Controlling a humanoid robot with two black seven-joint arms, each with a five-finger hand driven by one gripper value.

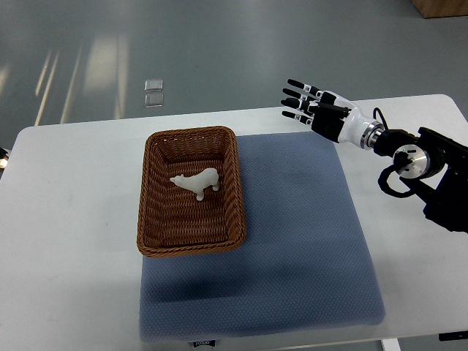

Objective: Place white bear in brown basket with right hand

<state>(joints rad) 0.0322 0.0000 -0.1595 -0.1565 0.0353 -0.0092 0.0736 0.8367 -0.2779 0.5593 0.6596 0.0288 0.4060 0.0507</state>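
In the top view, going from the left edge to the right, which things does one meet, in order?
Basket → bear → bare mat → right robot hand.

The brown woven wicker basket [191, 191] sat on the white table [66, 219], overlapping the 9 o'clock edge of the blue-grey rectangular fabric mat [292, 241]. The small white bear figurine [197, 180] lay inside the basket. The right hand [314, 110] hovered at 2 o'clock from the basket.
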